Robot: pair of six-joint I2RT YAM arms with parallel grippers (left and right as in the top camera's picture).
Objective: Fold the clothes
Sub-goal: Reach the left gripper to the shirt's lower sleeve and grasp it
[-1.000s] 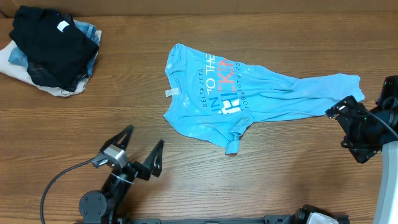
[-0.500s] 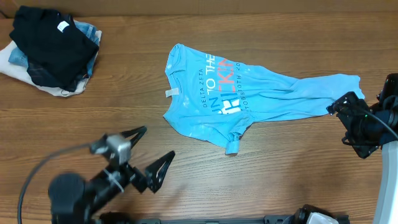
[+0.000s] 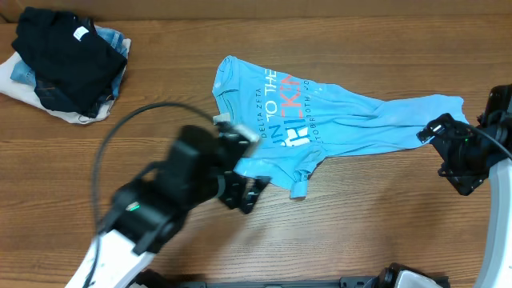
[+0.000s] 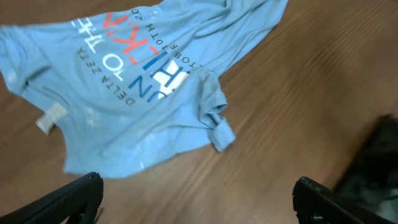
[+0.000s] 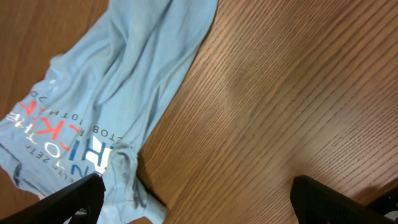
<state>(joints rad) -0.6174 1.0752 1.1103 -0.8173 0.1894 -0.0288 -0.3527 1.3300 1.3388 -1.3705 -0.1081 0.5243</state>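
Light blue shirt [image 3: 344,112] lies crumpled, print up, mid-tabletop [image 3: 360,232], with its hem stretched toward the right edge. Your left gripper [image 3: 254,164] hangs over the shirt's collar end, jaws spread wide, nothing held. Your right gripper [image 3: 436,150] sits just beside the hem end, likewise wide and empty.

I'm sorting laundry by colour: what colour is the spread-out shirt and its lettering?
Light sky-blue shirt, white and coral-pink lettering; clearest in the left wrist view.
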